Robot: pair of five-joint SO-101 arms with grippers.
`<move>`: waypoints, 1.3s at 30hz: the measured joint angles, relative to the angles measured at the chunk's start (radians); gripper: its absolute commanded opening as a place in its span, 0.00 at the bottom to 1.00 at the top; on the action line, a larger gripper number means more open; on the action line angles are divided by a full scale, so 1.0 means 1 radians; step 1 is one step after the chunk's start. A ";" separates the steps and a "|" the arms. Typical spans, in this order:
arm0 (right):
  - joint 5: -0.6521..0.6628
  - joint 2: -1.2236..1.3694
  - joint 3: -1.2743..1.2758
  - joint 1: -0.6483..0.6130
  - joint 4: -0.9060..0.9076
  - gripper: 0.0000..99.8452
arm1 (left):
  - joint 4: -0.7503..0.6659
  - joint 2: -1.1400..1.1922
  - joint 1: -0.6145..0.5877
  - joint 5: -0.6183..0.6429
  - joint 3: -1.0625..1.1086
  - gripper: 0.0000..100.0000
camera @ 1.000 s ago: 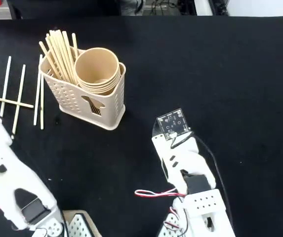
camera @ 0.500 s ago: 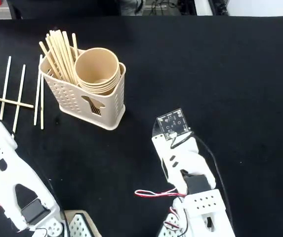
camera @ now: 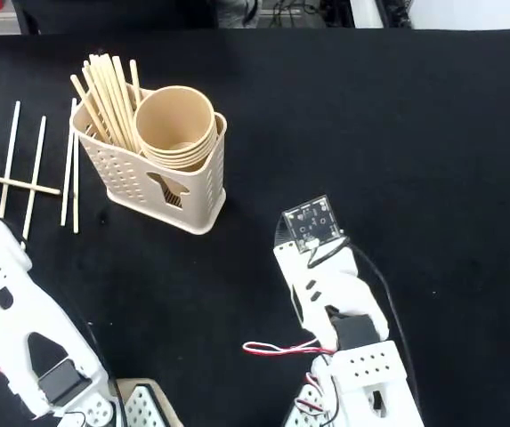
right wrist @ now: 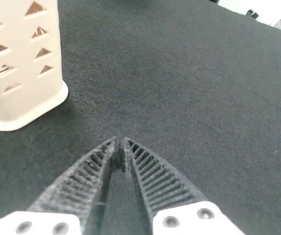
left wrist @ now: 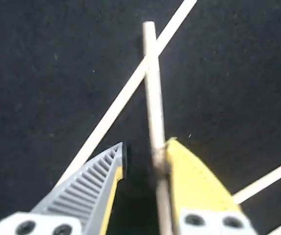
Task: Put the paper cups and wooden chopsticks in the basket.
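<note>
Wooden chopsticks [camera: 108, 89] already stand bunched in the pale perforated basket [camera: 139, 182] beside a nested stack of paper cups [camera: 176, 120], so by my reading the cups are finished and the work in hand is clearing the loose sticks [camera: 34, 178] lying on the black surface [camera: 370, 133] just beside the basket. The left gripper [left wrist: 142, 149] is down over that scatter with its jaws a modest way apart, and the crossing chopstick [left wrist: 152, 107] runs up between them, lying against the yellow finger with a gap to the grey one; it passes over a slanted stick [left wrist: 115, 105] beneath. The next move seems to call for closing squarely on that one stick without catching the slanted one, then lifting and tipping it upright enough to drop in among the bunch. The right gripper [right wrist: 119, 143] is pinched closed on nothing, low over the surface near the basket's foot [right wrist: 22, 58]. From overhead the left arm's [camera: 5, 311] fingers run off the frame edge, and the right arm's are covered by its own camera board [camera: 312, 222]. The stick between the left jaws is still resting on the surface, not raised, and the number of cups in the stack is too fine to count
</note>
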 measured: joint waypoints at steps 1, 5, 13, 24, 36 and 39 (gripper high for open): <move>0.000 0.000 0.000 0.000 0.000 0.02 | -0.009 0.005 -0.002 0.000 -0.002 0.07; 0.000 0.000 0.000 0.000 0.000 0.02 | -0.037 0.012 -0.003 0.000 0.000 0.04; 0.000 0.000 0.000 0.000 0.000 0.02 | 0.060 0.006 0.003 -0.037 -0.086 0.03; 0.000 0.000 0.000 0.000 0.000 0.02 | 0.402 -0.199 0.017 -0.041 -0.262 0.03; 0.000 0.000 0.000 0.000 0.000 0.02 | 0.500 -0.875 0.124 -0.086 -0.265 0.03; 0.000 0.000 0.000 0.000 0.000 0.02 | 0.500 -1.049 0.172 -0.086 -0.273 0.03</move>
